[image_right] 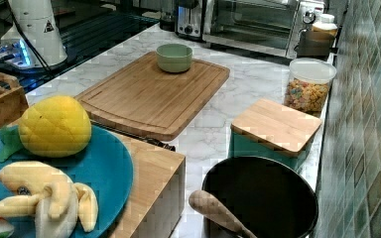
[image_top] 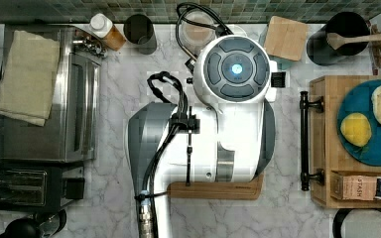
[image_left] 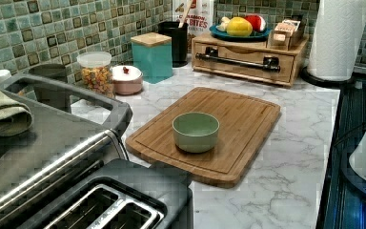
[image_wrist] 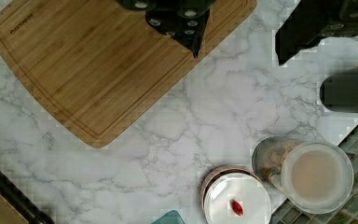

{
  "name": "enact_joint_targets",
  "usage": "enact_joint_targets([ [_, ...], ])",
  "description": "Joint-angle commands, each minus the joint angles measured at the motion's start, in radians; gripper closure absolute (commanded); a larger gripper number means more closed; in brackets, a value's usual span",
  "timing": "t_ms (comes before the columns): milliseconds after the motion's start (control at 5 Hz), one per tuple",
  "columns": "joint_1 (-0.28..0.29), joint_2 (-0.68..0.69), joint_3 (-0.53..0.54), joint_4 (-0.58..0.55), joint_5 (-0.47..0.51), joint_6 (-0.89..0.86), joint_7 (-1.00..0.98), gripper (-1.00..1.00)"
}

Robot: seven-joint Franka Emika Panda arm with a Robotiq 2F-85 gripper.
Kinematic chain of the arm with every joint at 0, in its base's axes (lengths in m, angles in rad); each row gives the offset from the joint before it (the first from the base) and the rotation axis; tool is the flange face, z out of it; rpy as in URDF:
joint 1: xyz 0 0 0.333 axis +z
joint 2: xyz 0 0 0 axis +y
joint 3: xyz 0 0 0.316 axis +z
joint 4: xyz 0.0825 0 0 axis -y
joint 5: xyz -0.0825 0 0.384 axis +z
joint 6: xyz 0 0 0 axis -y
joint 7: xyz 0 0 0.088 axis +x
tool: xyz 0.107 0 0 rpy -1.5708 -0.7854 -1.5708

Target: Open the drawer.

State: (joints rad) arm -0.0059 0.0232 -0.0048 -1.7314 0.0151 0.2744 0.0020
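Your light bamboo drawer (image_left: 248,62) sits closed, its long black metal bar handle (image_left: 236,61) across the front. It rests on the veined marble counter (image_left: 286,157). Your gripper (image_wrist: 186,18) is part open.

**Wood, marble and metal finishes**

The white grey-veined marble counter (image_left: 286,157) looks smooth and faintly glossy. The light bamboo drawer (image_left: 248,59) has matt wood grain and a black metal bar handle (image_left: 236,61). The grooved bamboo cutting board (image_left: 209,129) looks satin. The steel toaster oven (image_top: 74,99) is brushed and shiny.
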Motion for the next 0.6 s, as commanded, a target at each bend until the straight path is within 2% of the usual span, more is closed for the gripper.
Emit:
enact_joint_targets([
  [200, 0.000, 0.000, 0.000, 0.000, 0.000, 0.000, 0.000, -1.00],
  [400, -0.032, -0.040, -0.001, -0.081, 0.030, 0.043, -0.098, -1.00],
  [600, -0.037, -0.136, -0.038, -0.293, 0.000, 0.239, -0.331, -1.00],
])
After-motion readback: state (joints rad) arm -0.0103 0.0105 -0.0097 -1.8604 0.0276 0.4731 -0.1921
